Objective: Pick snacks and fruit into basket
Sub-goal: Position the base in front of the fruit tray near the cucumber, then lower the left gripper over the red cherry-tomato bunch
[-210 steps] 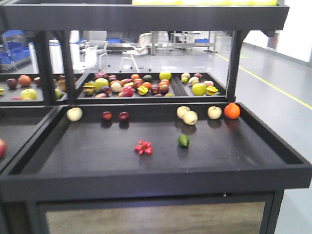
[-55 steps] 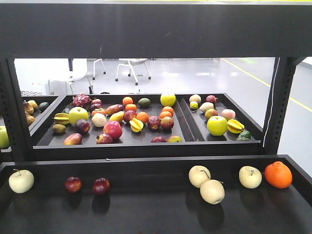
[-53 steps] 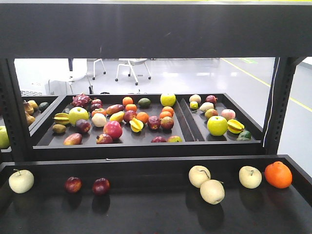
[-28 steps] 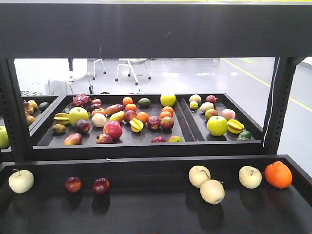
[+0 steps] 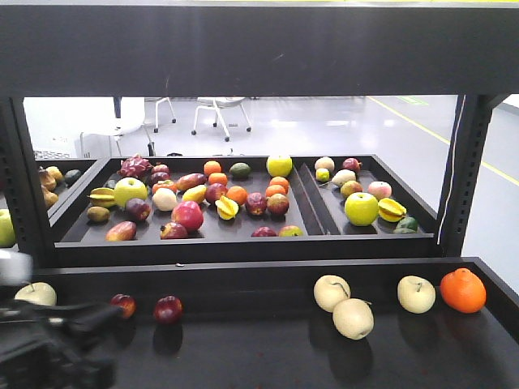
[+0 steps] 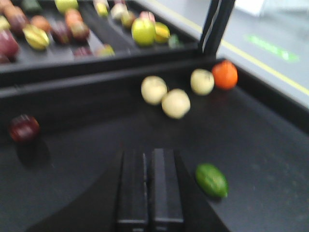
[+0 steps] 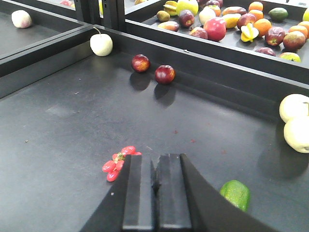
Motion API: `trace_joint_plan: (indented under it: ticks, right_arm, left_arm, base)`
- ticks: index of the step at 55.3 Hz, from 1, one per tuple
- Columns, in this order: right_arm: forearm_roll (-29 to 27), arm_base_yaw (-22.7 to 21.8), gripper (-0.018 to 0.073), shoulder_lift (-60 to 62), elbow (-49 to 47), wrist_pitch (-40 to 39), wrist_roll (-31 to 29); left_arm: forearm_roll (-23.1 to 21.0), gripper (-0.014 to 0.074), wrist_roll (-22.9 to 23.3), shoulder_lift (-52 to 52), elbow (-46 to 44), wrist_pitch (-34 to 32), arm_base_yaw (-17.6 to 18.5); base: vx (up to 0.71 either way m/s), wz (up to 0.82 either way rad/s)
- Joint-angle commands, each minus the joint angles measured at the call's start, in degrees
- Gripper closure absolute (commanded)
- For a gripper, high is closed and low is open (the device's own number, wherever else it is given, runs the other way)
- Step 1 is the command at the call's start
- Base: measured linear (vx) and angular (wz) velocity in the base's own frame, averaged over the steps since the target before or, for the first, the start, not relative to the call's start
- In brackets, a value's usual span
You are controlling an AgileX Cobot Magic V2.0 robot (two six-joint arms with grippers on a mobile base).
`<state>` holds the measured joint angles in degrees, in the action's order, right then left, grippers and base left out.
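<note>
black shelf (image 7: 58,121) | back: pale apples (image 5: 332,292), red apples (image 7: 165,74), orange (image 5: 463,290) | front: red fruit cluster (image 7: 118,163), seemingly avocado (image 7: 235,194)

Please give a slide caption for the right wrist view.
Shut right gripper over black tray, between red fruit cluster and green avocado-like fruit.

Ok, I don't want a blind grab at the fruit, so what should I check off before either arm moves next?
1. Left gripper open for a grasp: not ok, its fingers are together and hold nothing.
2. Right gripper open: not ok, it is shut and empty too.
3. Red fruit cluster free to pick: ok, it lies alone, just left of the right gripper.
4. Green fruit free: ok, it sits apart from the pale apples.
5. Basket located: cannot tell, no view shows it.
6. Left wrist view sharp: not ok, it is blurred.
</note>
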<state>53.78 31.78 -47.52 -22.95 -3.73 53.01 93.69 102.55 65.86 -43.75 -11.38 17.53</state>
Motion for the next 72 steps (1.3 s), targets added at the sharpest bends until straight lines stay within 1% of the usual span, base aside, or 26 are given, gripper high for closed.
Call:
trace_joint_plan:
  ticks: [1, 13, 23, 32, 44, 48, 57, 63, 72]
  right_arm:
    - [0.0, -0.1, 0.0565, 0.5, -1.7, -2.7, 0.1]
    - [0.0, -0.1, 0.0565, 0.5, -1.7, -2.7, 0.1]
    - [0.0, -0.1, 0.0565, 0.5, -1.7, -2.7, 0.1]
    - [0.0, -0.1, 0.0565, 0.5, -1.7, -2.7, 0.1]
    - [0.0, -0.1, 0.0565, 0.5, -1.7, -2.7, 0.1]
    - [0.0, -0.1, 0.0565, 0.5, -1.7, -2.7, 0.1]
    - [0.0, -0.1, 0.0565, 0.5, -1.7, -2.7, 0.1]
    - [0.0, -0.1, 0.0565, 0.5, -1.7, -2.7, 0.1]
    - [0.0, -0.1, 0.0565, 0.5, -1.7, -2.7, 0.1]
  left_arm:
    - [-0.8, 0.0592, 0.5, 4.1, -3.7, -0.3, 0.1]
    - [-0.8, 0.0561, 0.5, 14.5, -7.6, -0.2, 0.1]
    - [-0.8, 0.0489, 0.7, 21.3, -10.6, -0.3, 0.1]
    - [-0.8, 0.0414, 0.7, 24.7, -12.3, -0.4, 0.1]
    - [-0.8, 0.0309, 0.8, 28.9, -17.9, 4.0, 0.1]
    - [-0.8, 0.0296, 1.0, 29.3, -19.3, 2.0, 0.2]
    - [-0.8, 0.0295, 1.0, 30.1, -18.9, -9.1, 0.3]
    - [-0.9, 0.0295, 1.0, 32.0, -18.5, -11.7, 0.3]
    - [-1.0, 0.0295, 2.7, 34.7, -14.8, -11.8, 0.3]
  base:
    - [0.00, 0.00]
    - [0.00, 0.00]
    - [0.00, 0.00]
    - [0.00, 0.00]
    - [0.00, 0.00]
    - [0.00, 0.00]
    - [0.00, 0.00]
    - [0.00, 0.00]
    - [0.00, 0.00]
